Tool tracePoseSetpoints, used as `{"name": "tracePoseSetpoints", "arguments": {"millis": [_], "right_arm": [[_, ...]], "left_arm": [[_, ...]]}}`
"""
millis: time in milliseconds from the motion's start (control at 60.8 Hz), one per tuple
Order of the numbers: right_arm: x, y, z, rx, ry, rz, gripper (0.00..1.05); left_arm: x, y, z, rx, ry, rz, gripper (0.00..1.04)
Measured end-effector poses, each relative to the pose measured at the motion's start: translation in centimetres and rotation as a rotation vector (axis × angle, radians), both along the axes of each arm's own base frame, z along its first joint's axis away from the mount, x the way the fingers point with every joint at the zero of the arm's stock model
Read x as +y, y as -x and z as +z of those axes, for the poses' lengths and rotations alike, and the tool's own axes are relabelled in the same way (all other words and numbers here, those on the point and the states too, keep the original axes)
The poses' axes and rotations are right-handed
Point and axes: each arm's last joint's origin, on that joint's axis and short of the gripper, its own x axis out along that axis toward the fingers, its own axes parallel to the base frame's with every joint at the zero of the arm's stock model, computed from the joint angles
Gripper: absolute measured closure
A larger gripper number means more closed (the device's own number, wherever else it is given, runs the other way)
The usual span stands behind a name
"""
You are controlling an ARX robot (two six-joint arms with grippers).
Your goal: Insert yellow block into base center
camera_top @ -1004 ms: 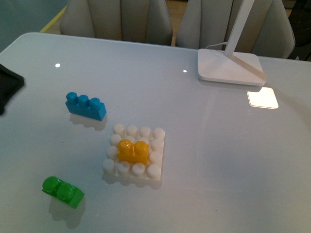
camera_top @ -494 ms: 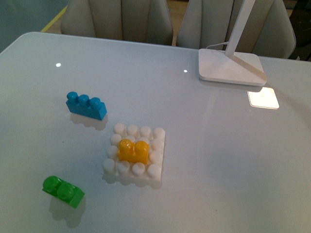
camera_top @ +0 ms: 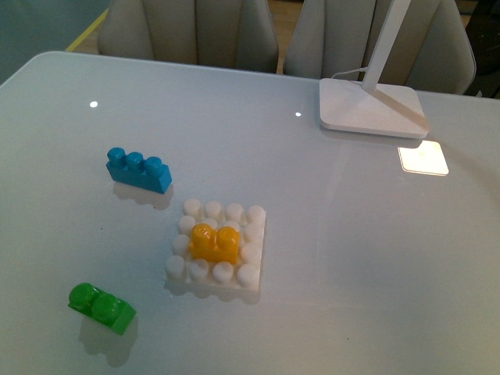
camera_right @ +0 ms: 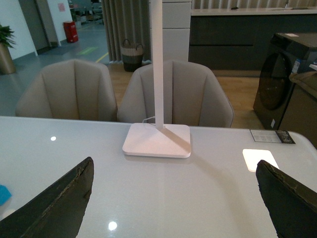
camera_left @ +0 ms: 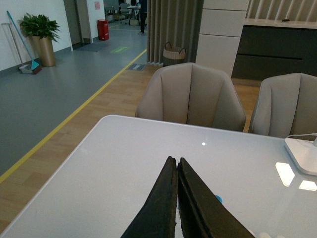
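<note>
Both of my grippers are off the work and neither holds anything. My left gripper (camera_left: 176, 198) has its two black fingers (camera_left: 161, 208) pressed flat together, no gap between them, nothing pinched, held level at the near side of the white table (camera_left: 124, 163). My right gripper (camera_right: 178, 198) is spread wide: one finger sits at each lower corner of its wrist view with bare tabletop between, touching nothing. Neither arm shows in the front view. The yellow block (camera_top: 215, 243) sits on the base (camera_top: 217, 247), studs up, on the middle studs and ringed by white studs on all sides; from this angle it looks pushed fully down, but I can't confirm the seating depth. The base lies flat on the table, roughly centre-front. The blue brick (camera_top: 138, 169), three studs, lies well apart from the base toward the far left; a small blue sliver of it (camera_left: 218, 199) peeks out beside my left fingers, and another bit shows at the edge of the right wrist view (camera_right: 4, 194). The green brick (camera_top: 101, 307), two studs, lies near-left of the base, apart from it. The white lamp foot (camera_top: 370, 109) stands at the far right of the table with its arm rising out of frame, and it also shows ahead of my right gripper (camera_right: 157, 140). Two beige chairs (camera_top: 191, 31) stand behind the table.
</note>
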Motion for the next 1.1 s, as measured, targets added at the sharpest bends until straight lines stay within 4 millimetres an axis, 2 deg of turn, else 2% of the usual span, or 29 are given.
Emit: {"name": "tracePoseSetpoints", "arguments": {"millis": [790,905,1102], "right_arm": [[0.0,0.0,0.0,0.000,0.000,0.000,0.09],[0.0,0.0,0.0,0.000,0.000,0.000,0.09],[0.0,0.0,0.0,0.000,0.000,0.000,0.09]], "left_arm": [[0.0,2.1,0.1,-0.007,0.000,0.000,1.02],[0.0,3.0,-0.2,0.011,0.000,0.000,1.02],[0.0,3.2,-0.2,-0.001,0.000,0.000,1.02]]}}
